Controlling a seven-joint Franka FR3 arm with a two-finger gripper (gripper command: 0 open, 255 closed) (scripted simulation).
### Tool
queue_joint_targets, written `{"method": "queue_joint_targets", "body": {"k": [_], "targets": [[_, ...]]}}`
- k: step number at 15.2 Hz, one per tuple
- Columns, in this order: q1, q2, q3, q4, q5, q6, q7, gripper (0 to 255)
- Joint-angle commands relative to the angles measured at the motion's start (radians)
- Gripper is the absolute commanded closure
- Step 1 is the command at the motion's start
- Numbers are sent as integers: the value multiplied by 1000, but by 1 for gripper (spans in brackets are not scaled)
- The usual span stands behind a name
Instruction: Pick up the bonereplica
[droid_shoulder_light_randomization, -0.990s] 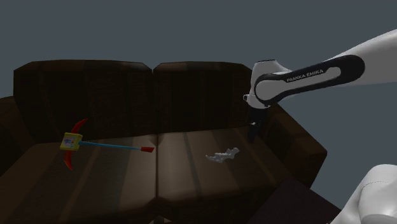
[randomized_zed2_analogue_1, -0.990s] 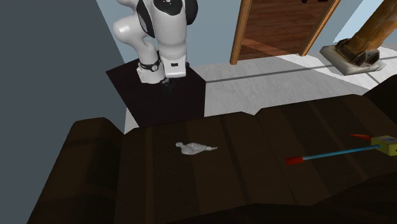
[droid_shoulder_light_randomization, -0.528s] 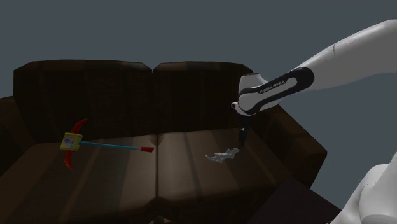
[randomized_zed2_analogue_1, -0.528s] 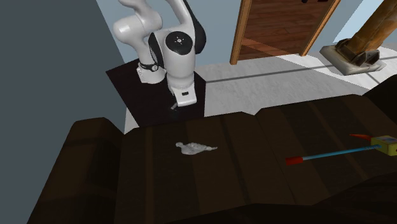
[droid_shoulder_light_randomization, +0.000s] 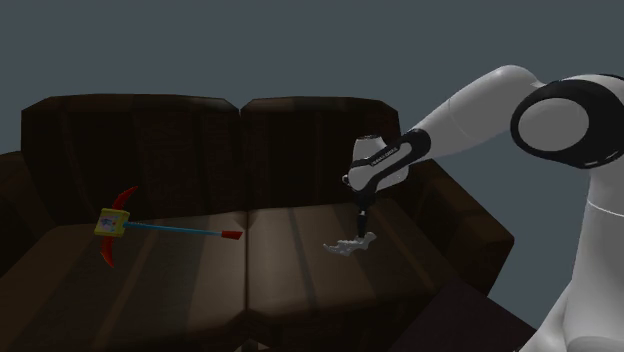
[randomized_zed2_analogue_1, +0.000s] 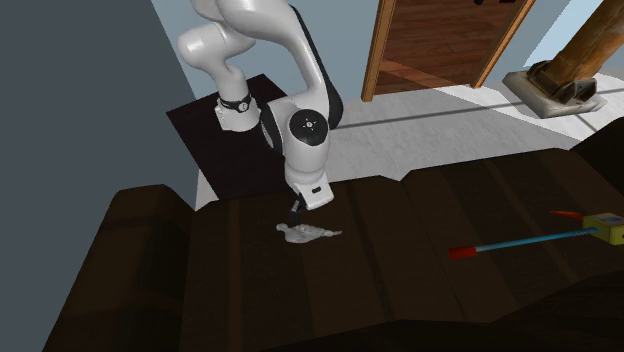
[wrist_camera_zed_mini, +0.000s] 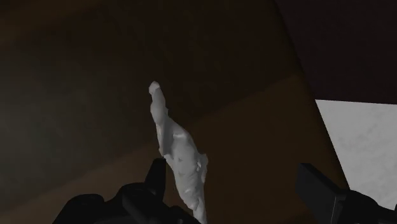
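1 whitish bone (droid_shoulder_light_randomization: 350, 243) on cushion (droid_shoulder_light_randomization: 300, 265), spread gripper (droid_shoulder_light_randomization: 360, 222) just above, sofa armrest (droid_shoulder_light_randomization: 462, 215) near

Pale grey bone replica (droid_shoulder_light_randomization: 351, 243) lies flat on sofa seat (droid_shoulder_light_randomization: 300, 275)

You've got the bone (droid_shoulder_light_randomization: 351, 243) lying on the sofa (droid_shoulder_light_randomization: 300, 290) seat, with the backrest behind it in the shoulder view. The gripper (droid_shoulder_light_randomization: 360, 217) hangs just above the bone's end, fingers spread, one finger (wrist_camera_zed_mini: 158, 175) right beside the bone. The long-handled toy (droid_shoulder_light_randomization: 170, 229) lies on the neighbouring cushion, well apart from the bone, off to the bone's left in that view.
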Motion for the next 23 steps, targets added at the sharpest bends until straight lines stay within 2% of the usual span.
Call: {"method": "queue_joint_targets", "body": {"k": [1,4,14,15,23], "targets": [[-8,78,11,64,7,16,-45,0],[-20,195,31,165,10,36,-99,0],[-27,286,41,183,20,108,-107,0],[-27,284,41,181,20,108,-107,255],[-27,284,41,181,20,108,-107,255]]}}
